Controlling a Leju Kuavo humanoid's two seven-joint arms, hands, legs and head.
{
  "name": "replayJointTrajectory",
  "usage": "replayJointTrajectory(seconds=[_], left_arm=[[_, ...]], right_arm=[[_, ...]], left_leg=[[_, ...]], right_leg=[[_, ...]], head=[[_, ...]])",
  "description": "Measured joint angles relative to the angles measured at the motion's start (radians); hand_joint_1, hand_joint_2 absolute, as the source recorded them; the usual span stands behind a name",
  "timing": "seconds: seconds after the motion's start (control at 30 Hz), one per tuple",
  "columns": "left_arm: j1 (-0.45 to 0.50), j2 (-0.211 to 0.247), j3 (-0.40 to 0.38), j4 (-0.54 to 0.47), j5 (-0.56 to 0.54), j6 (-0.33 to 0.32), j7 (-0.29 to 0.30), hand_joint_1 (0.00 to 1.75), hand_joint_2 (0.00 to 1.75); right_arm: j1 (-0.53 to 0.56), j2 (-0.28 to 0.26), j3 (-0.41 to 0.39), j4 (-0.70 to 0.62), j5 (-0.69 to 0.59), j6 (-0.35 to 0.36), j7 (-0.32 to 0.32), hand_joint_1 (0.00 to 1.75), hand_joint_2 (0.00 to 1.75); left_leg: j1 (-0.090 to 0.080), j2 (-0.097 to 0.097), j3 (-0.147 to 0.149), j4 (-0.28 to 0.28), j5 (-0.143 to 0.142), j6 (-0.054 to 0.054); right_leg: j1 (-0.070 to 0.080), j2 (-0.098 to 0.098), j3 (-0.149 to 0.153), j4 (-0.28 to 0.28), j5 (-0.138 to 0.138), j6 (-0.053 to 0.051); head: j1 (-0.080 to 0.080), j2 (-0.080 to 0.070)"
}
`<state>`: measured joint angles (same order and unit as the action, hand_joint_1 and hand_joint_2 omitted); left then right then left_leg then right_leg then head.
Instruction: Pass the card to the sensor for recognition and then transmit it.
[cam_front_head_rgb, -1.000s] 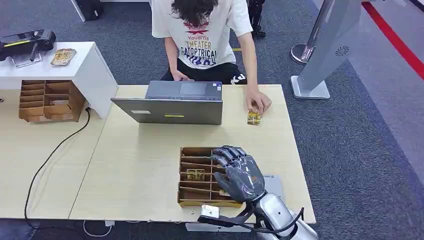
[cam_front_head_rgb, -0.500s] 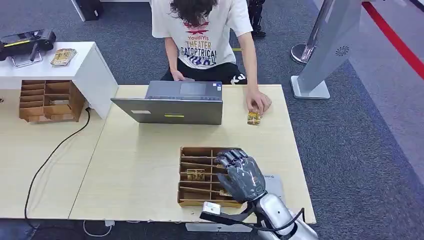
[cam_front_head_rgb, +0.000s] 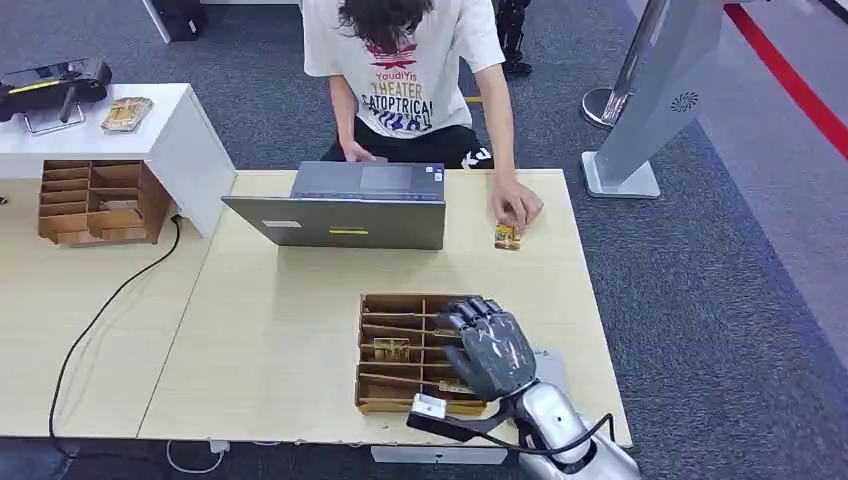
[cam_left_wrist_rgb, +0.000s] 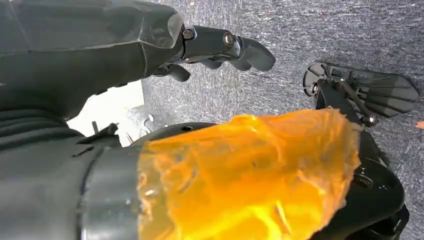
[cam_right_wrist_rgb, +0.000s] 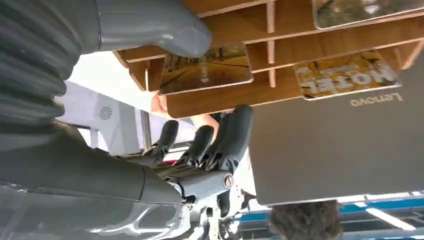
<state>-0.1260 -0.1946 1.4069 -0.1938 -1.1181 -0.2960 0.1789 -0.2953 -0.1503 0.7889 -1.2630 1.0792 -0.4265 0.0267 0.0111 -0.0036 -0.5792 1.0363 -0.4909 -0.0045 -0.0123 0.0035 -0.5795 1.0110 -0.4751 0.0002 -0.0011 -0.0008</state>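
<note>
Right hand (cam_front_head_rgb: 487, 347), fingers spread and holding nothing, hovers over the wooden slotted tray (cam_front_head_rgb: 378, 352). The right wrist view reveals a card (cam_right_wrist_rgb: 206, 68) in a slot just beside the thumb (cam_right_wrist_rgb: 170, 30), apart from the fingers (cam_right_wrist_rgb: 232, 135). Left hand (cam_left_wrist_rgb: 215, 47) hangs over carpet, fingers loosely curled, holding nothing.

Pale wood, grey metal, yellow cards.

Showed a light beige table (cam_front_head_rgb: 280, 330), brown slotted tray (cam_front_head_rgb: 372, 303) with yellow-gold printed cards (cam_front_head_rgb: 391, 349), dark grey right hand (cam_front_head_rgb: 487, 347) on a silver arm (cam_front_head_rgb: 560, 430). Carried a grey laptop (cam_front_head_rgb: 340, 221) with a yellow sticker; white printed shirt (cam_front_head_rgb: 405, 60); speckled dark grey carpet (cam_front_head_rgb: 720, 300) with a red stripe (cam_front_head_rgb: 790, 80); orange film (cam_left_wrist_rgb: 250, 175) beside the black left hand (cam_left_wrist_rgb: 220, 47).
</note>
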Motion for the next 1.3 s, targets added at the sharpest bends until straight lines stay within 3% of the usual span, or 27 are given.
replayJointTrajectory(seconds=[0.1, 0.4, 0.73, 0.9, 1.3], left_arm=[[0.000, 0.000, 0.000, 0.000, -0.001, 0.000, 0.001, 0.00, 0.00], [0.000, 0.000, 0.000, 0.000, -0.001, -0.001, 0.001, 0.00, 0.00], [0.000, 0.000, 0.000, 0.000, -0.001, 0.000, 0.001, 0.00, 0.00], [0.000, 0.000, 0.000, 0.000, -0.001, 0.000, 0.001, 0.00, 0.00], [0.000, 0.000, 0.000, 0.000, 0.007, 0.000, -0.001, 0.00, 0.00]], right_arm=[[-0.002, 0.001, -0.008, 0.016, 0.003, 0.000, 0.004, 1.29, 1.75], [-0.002, 0.006, -0.024, 0.039, 0.010, 0.000, 0.006, 1.59, 1.75], [-0.002, 0.009, -0.027, 0.043, 0.010, -0.001, 0.006, 1.73, 1.75], [-0.001, 0.010, -0.042, 0.043, -0.001, -0.001, 0.005, 1.69, 1.75], [0.030, 0.023, -0.130, -0.049, -0.211, 0.013, -0.054, 1.69, 1.75]], left_leg=[[0.000, 0.000, 0.000, 0.000, 0.000, 0.000], [0.000, 0.000, 0.000, 0.000, 0.000, 0.000], [0.000, 0.000, 0.000, 0.000, 0.000, 0.000], [0.000, 0.000, 0.000, 0.000, 0.000, 0.000], [0.000, 0.000, 0.000, 0.000, 0.000, 0.000]], right_leg=[[0.000, 0.000, 0.000, 0.000, 0.000, 0.000], [0.000, 0.000, 0.000, 0.000, 0.000, 0.000], [0.000, 0.000, 0.000, 0.000, 0.000, 0.000], [0.000, 0.000, 0.000, 0.000, 0.000, 0.000], [0.000, 0.000, 0.000, 0.000, 0.000, 0.000]], head=[[0.000, 0.000], [0.000, 0.000], [0.000, 0.000], [0.000, 0.000], [0.000, 0.000]])
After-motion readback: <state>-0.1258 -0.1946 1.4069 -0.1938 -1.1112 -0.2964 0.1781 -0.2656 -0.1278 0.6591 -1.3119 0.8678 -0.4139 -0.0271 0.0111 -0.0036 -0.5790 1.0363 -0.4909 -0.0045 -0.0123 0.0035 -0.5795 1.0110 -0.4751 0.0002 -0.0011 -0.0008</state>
